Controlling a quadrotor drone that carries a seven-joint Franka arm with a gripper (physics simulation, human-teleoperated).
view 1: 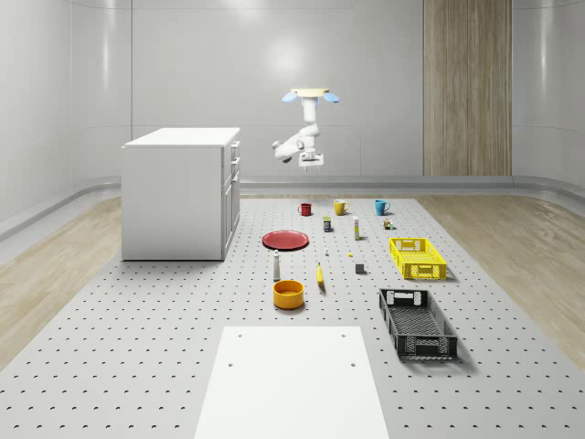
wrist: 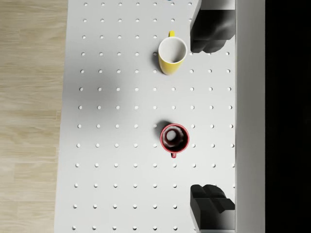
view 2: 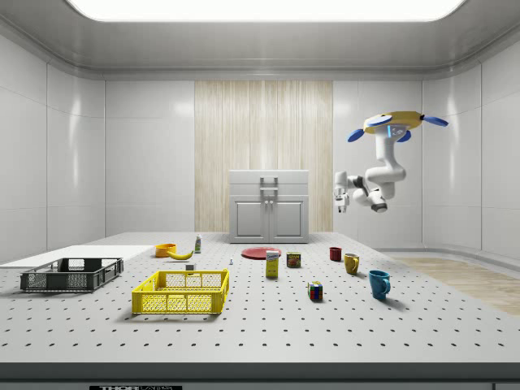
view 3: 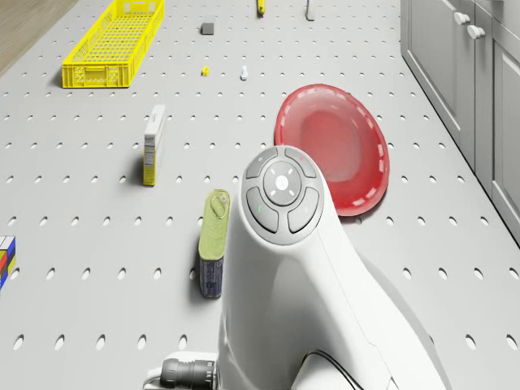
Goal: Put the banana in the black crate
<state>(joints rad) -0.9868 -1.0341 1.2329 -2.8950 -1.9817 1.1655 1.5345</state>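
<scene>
Hovering high above the far end of the perforated table [view 1: 164,347], over the row of mugs, the drone [view 1: 311,94] is seen with its arm folded beneath it and the gripper [view 1: 311,163] pointed down, well above the red mug [wrist: 174,138] and near the yellow mug [wrist: 172,53]. The banana [view 1: 320,274] is found well apart from the gripper, lower and nearer the whole-scene camera, lying on the table just beside the orange bowl [view 1: 288,294] and beyond the red plate [view 1: 286,240]. Its long axis is judged to run roughly along the table's length, toward and away from that camera. The black crate [view 1: 417,323] is set further on, toward the whole-scene view's right and nearest the camera, past the yellow crate [view 1: 417,257]. In the wrist view the dark fingers [wrist: 209,31] are shown wide apart with the red mug far below between them; nothing is held or touched. A long descent across the plate toward the banana is judged to be what the coming move requires.
</scene>
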